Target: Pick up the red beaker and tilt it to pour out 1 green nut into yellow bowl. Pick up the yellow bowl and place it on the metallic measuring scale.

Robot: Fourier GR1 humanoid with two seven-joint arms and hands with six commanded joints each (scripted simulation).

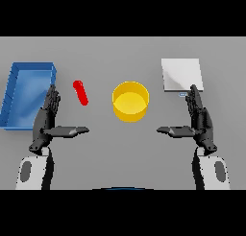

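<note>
The red beaker (pixel 80 92) shows as a slim red tube on the table, left of centre, tilted in view. The yellow bowl (pixel 130 101) stands in the middle, and I see nothing inside it. At the right back sits the metallic measuring scale (pixel 181 74), a pale square plate. My left hand (pixel 46 120) is open with straight fingers and thumb pointing inward, below and left of the beaker and apart from it. My right hand (pixel 200 120) is open the same way, right of the bowl and just below the scale's front edge. No green nut is visible.
A blue bin (pixel 25 93) with raised walls lies at the far left, next to my left hand's fingertips. Grey table (pixel 120 148) stretches between the two hands in front of the bowl.
</note>
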